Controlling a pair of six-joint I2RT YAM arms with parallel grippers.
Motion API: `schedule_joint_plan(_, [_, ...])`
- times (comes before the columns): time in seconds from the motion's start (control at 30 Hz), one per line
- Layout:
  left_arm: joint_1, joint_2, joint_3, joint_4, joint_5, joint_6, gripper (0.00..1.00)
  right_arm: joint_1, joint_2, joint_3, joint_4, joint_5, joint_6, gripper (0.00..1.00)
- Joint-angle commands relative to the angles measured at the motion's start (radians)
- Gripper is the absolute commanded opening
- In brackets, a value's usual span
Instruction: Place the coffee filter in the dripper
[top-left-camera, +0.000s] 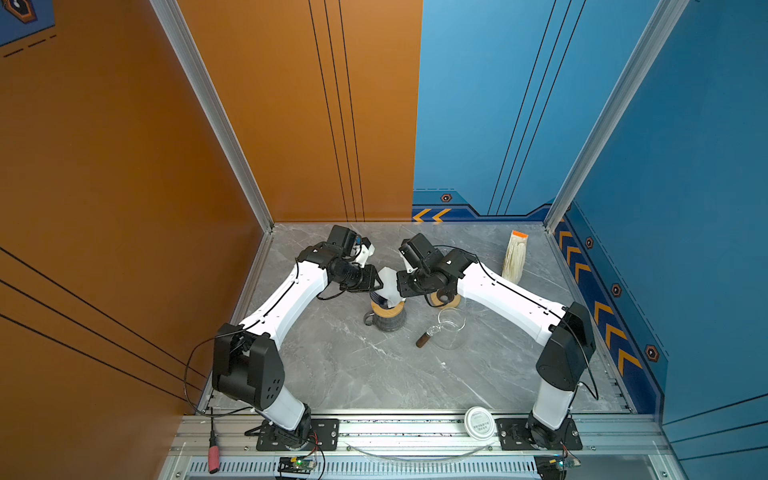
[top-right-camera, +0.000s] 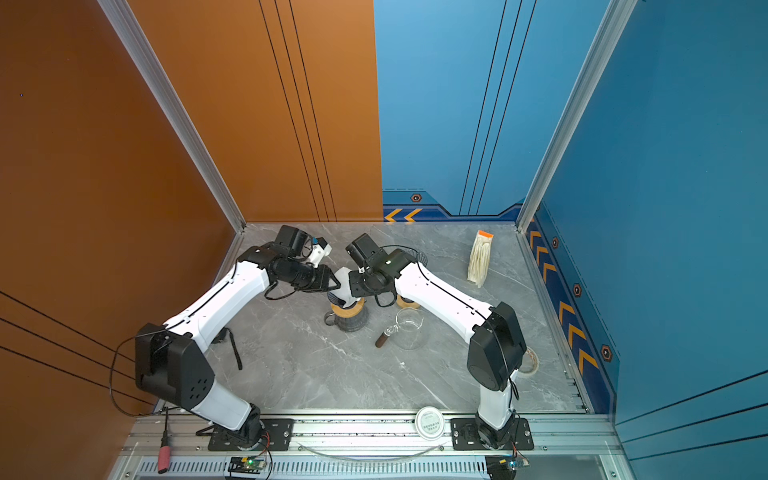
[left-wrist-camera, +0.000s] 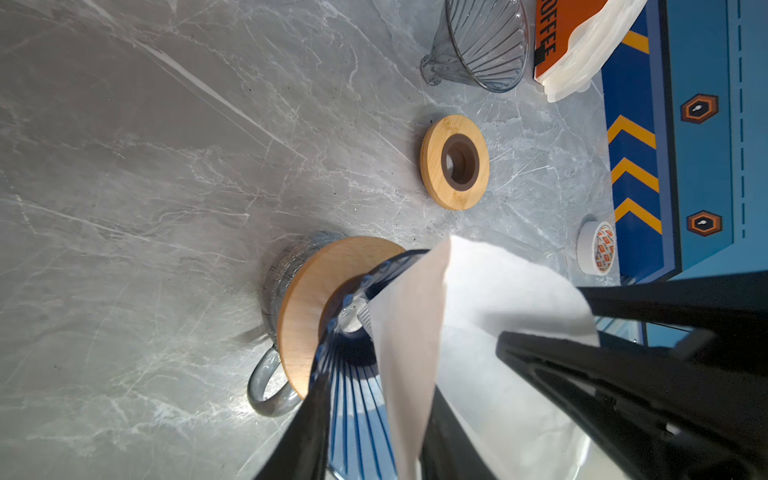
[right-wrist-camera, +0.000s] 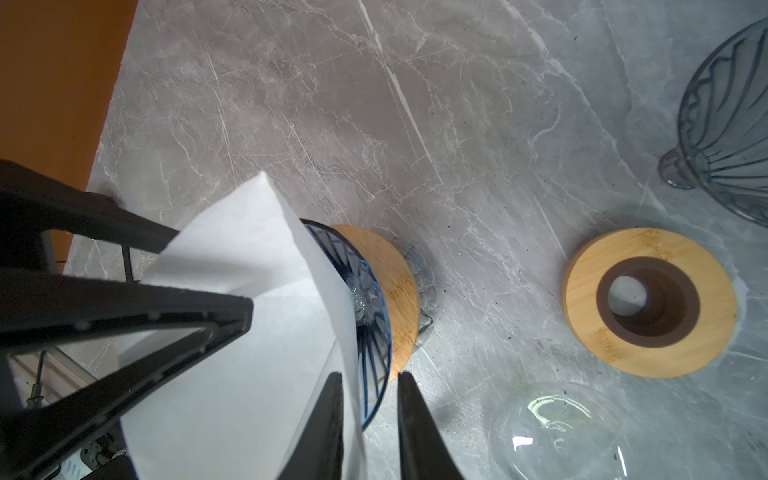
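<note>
The red-handled screwdriver (top-left-camera: 213, 455) and a white round lid (top-left-camera: 479, 423) lie on the front rail. Farther in, a glass server (top-left-camera: 451, 330) is on the counter (top-left-camera: 332, 365). Behind it the coffee filter (right-wrist-camera: 249, 257) sits partly in the blue glass dripper (right-wrist-camera: 372, 332), and its upper part stands out above the rim. The left tool (left-wrist-camera: 378, 382) has its jaws apart, with the filter wall and dripper wall between them. The right tool (right-wrist-camera: 369, 376) is also apart, around the rim. A pack of filters (top-left-camera: 515, 257) is farthest back.
</note>
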Motion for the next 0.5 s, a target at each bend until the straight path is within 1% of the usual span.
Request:
schedule_joint_plan(0.0, [0.004, 0.014, 0.030, -0.079, -0.046, 0.058, 0.38, -0.011, 0.031, 0.028, -0.052, 0.007, -0.006, 0.23])
schedule_joint_plan(0.27, [-0.004, 0.031, 0.041, -0.080, -0.039, 0.057, 0.43, -0.017, 0.066, 0.055, -0.070, -0.023, -0.005, 0.26])
schedule_joint_plan(0.47, [-0.009, 0.039, 0.084, -0.080, -0.037, 0.050, 0.46, -0.014, 0.069, 0.081, -0.069, -0.028, -0.018, 0.27])
